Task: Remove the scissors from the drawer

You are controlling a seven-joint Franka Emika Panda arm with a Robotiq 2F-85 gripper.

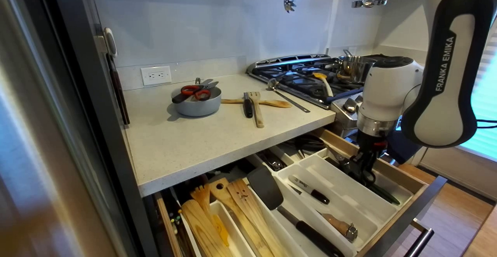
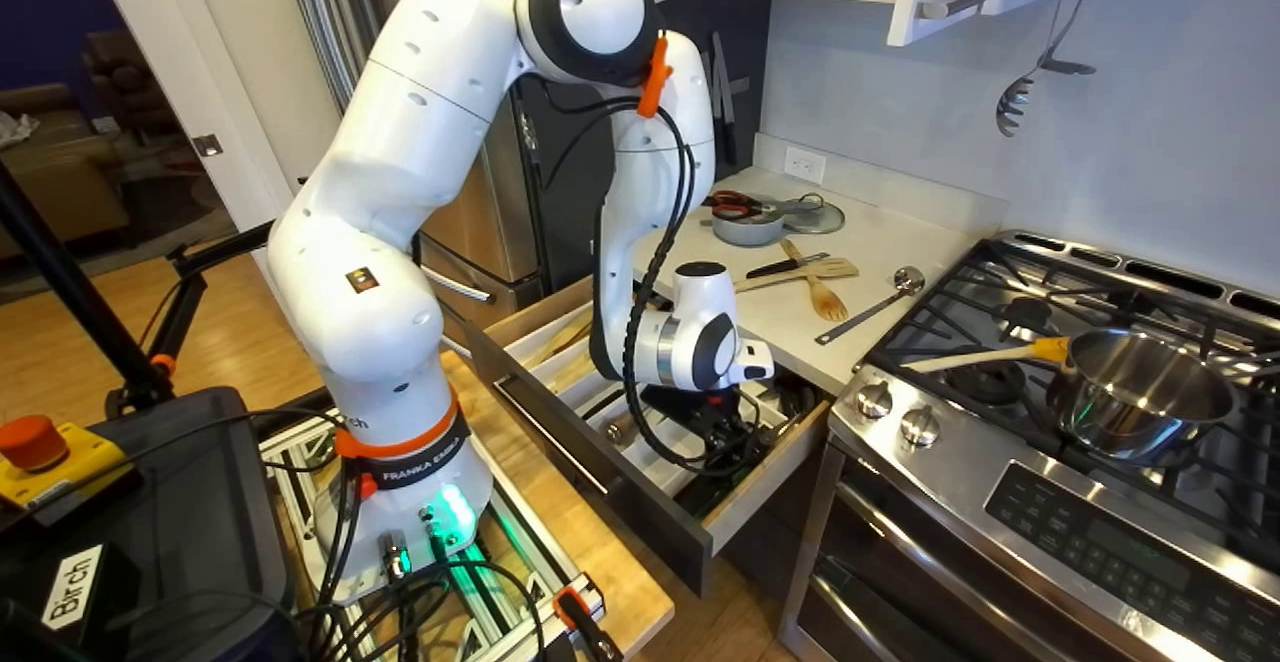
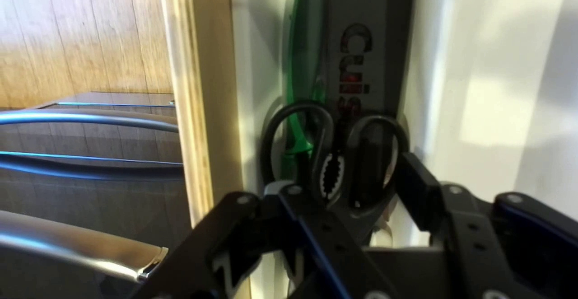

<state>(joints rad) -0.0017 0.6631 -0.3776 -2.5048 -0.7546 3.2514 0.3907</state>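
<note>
The gripper (image 3: 354,184) points down into the drawer (image 1: 407,183). Its fingers (image 3: 420,186) stand apart, and the black handles of the scissors (image 3: 348,177) show between and just ahead of them; whether the fingers press on the scissors, I cannot tell. The scissors are inside the drawer, in the section of the white tray (image 1: 330,177) directly below the gripper. Under the handle loops, reaching away from the gripper toward the drawer front, a green-edged handle (image 3: 293,41) lies beside a dark block (image 3: 384,55) lettered "Cuis".

Close by the gripper on one side runs the drawer's pale wooden side wall (image 3: 185,86). Across the tray on its other side lie a white stick (image 1: 304,187) with a black end and a wooden-handled tool (image 1: 338,226). Farther from the gripper comes a black spatula (image 1: 268,189), then flat wooden utensils (image 1: 244,210).

Higher than the gripper, on the countertop (image 1: 174,144), a wooden fork (image 1: 256,109) crosses a wooden spoon (image 1: 279,103), a metal ladle (image 2: 906,281) lies near the stove (image 2: 940,467), and a grey pot (image 1: 198,107) bears red-handled scissors (image 1: 198,91). A steel pot (image 2: 1125,432) stands on the stove.
</note>
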